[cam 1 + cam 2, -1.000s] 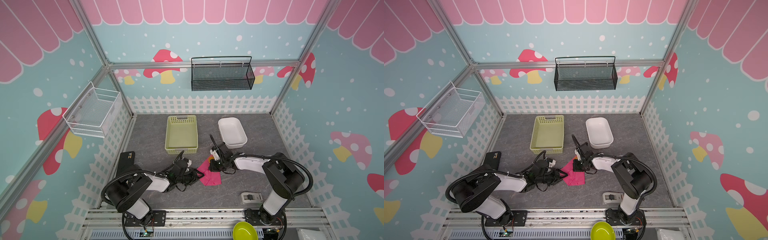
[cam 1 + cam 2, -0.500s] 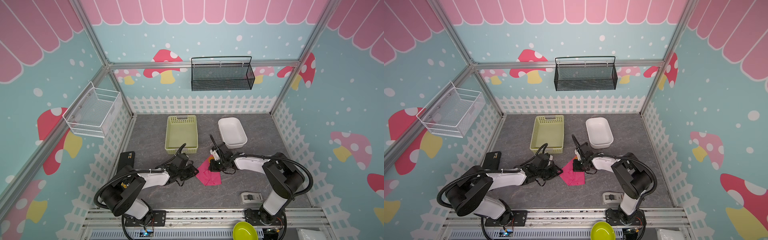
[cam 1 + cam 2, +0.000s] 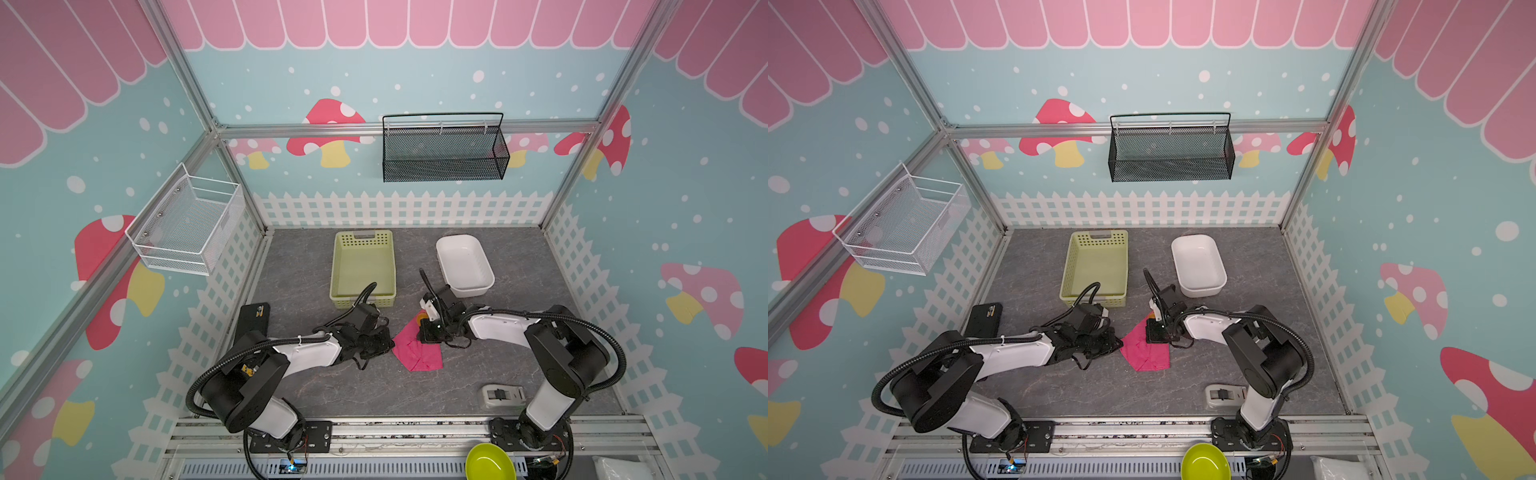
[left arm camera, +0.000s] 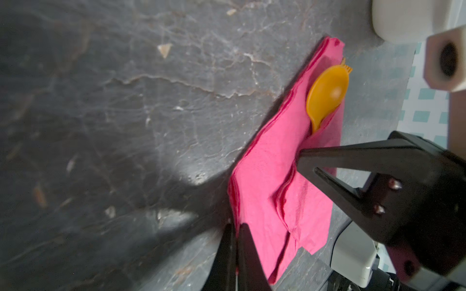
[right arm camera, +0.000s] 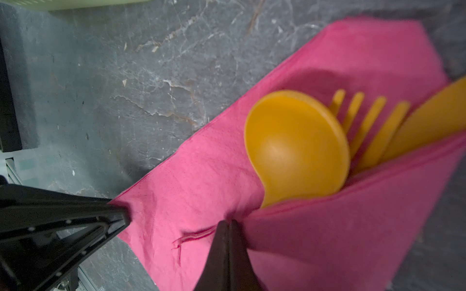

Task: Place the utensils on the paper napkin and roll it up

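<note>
In both top views the paper napkin [image 3: 417,353] lay folded on the table [image 3: 332,386]; in the left wrist view the left gripper [image 4: 234,226] was pinched shut on its edge, the utensils [image 4: 327,93] running lengthwise beyond; in the right wrist view the right gripper [image 5: 228,225] pinched the flap covering their handles.

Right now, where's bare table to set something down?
Free: back-right, between tub and fence; front strip between napkin and front rail, left of the white device. Crowded: centre, where left gripper and right gripper meet on the napkin, in front of the basket.
</note>
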Robot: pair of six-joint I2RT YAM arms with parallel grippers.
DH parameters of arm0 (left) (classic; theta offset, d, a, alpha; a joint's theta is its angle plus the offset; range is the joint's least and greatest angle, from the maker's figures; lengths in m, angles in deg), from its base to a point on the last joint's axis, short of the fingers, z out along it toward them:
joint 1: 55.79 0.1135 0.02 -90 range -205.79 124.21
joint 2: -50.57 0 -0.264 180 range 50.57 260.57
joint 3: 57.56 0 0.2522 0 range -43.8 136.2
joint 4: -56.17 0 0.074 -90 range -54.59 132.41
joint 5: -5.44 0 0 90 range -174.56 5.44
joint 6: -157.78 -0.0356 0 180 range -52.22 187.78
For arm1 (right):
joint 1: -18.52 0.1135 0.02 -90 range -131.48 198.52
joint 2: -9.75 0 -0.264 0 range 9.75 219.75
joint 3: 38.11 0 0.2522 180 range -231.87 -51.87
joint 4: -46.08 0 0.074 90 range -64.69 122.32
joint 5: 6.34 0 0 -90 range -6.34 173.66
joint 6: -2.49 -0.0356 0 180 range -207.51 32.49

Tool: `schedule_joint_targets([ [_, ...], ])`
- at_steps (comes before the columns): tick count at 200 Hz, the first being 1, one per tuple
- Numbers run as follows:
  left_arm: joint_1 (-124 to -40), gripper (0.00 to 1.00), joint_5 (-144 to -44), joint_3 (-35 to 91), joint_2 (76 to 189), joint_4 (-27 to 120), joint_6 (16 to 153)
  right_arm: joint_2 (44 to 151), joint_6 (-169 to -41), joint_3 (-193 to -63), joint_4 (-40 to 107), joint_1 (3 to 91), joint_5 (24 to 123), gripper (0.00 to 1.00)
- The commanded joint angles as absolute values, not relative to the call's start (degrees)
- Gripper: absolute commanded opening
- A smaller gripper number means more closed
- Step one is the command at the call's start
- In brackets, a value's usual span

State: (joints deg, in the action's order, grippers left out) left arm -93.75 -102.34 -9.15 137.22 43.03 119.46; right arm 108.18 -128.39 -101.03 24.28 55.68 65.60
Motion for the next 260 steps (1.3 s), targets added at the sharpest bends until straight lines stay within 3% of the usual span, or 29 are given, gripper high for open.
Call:
schedule_joint_targets([
  [1, -94.21, 0.05, -103.7, -6.39, 135.97, 41.42, 118.32, 109.59, -127.94, -99.99, 17.95, 55.66, 66.8, 0.0],
  [184, -101.58, 0.04, -108.37, 5.32, 151.36, 39.27, 120.52, 108.67, -129.16, -99.79, 18.99, 55.61, 65.83, 0.0],
  [220, -101.58, 0.03, -108.29, 5.94, 152.91, 37.2, 119.99, 106.17, -129.76, -100.34, 18.99, 55.61, 65.31, 0.0],
  [260, -101.58, 0.02, -107.76, 5.69, 153.07, 35.73, 119.47, 98.87, -131.4, -99.4, 16.72, 55.61, 65.49, 0.07],
])
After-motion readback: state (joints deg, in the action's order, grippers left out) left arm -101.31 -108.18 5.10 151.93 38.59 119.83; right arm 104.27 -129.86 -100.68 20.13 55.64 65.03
